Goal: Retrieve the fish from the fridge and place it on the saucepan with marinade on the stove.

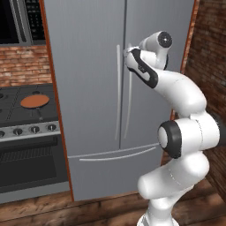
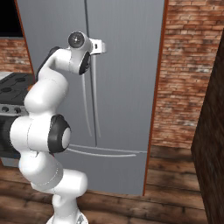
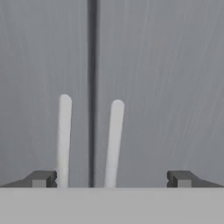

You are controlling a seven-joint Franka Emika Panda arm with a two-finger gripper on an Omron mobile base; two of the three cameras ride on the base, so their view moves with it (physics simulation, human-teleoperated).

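Observation:
The grey steel fridge (image 1: 92,88) stands with both doors shut, so the fish is hidden. My gripper (image 1: 128,50) is raised to the top of the two long vertical door handles (image 1: 118,92), close to the door seam, also seen from the other side as the gripper (image 2: 104,45) near the fridge (image 2: 127,87). In the hand view the gripper (image 3: 111,179) is open, and both handle tops (image 3: 114,140) lie between its fingertips (image 3: 41,178). The saucepan (image 1: 35,101) with reddish-brown marinade sits on the stove (image 1: 17,117) at the left.
A brick wall (image 2: 183,78) runs to the right of the fridge. A dark cabinet side (image 2: 212,148) stands at the far right. The oven front (image 1: 26,163) with silver knobs lies below the stove, and the floor (image 1: 88,209) is wooden.

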